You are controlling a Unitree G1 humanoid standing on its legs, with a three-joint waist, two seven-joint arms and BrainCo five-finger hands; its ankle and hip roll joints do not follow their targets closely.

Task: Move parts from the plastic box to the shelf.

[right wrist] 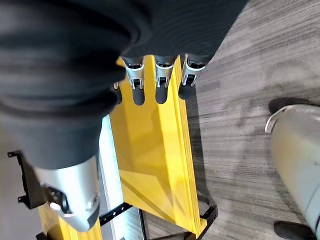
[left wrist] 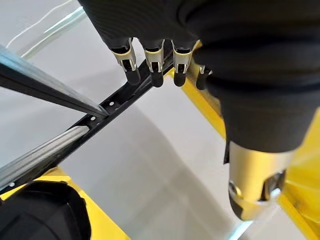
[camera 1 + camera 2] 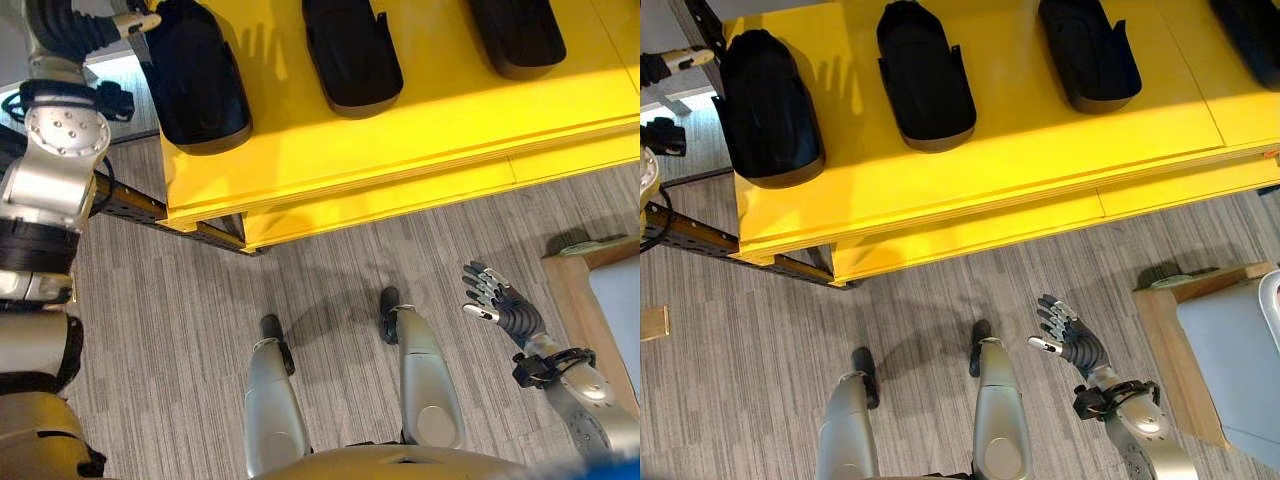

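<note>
Three black parts lie on the yellow shelf (image 3: 970, 190) in the right eye view, with the edge of a fourth at its far right corner. Landmark for all places: the shelf.

Left end of the shelf: left hand (image 2: 165, 50) raised beside that end, close to the leftmost part (image 3: 768, 110). Its wrist view shows straight, relaxed fingers (image 2: 131, 65) with nothing between them, and the dark shelf frame rail (image 2: 120, 100) past the fingertips. Judged released and empty. That part rests on the shelf surface, apart from the hand.

Middle of the shelf: second part (image 3: 925, 75) lies flat, well apart from the first. Third part (image 3: 1088, 50) further along, same lie.

In front of the shelf, below its front edge and toward its right end: right hand (image 3: 1072, 343) hangs over the grey floor (image 3: 740, 350), fingers spread and loose, gripping nothing. Its wrist view confirms straight fingers (image 1: 160, 80) with the yellow shelf edge beyond them.

Right of the shelf, low: a wooden-edged stand (image 3: 1170, 340) with a pale grey container (image 3: 1235, 360) on it, probably the plastic box, though its contents cannot be seen.

Step in hand, as a judgement: between deliveries, both hands empty, several parts already on the shelf. Next move likely calls for a turn toward the box at the right, a reach in, and a firm hold on another part.
</note>
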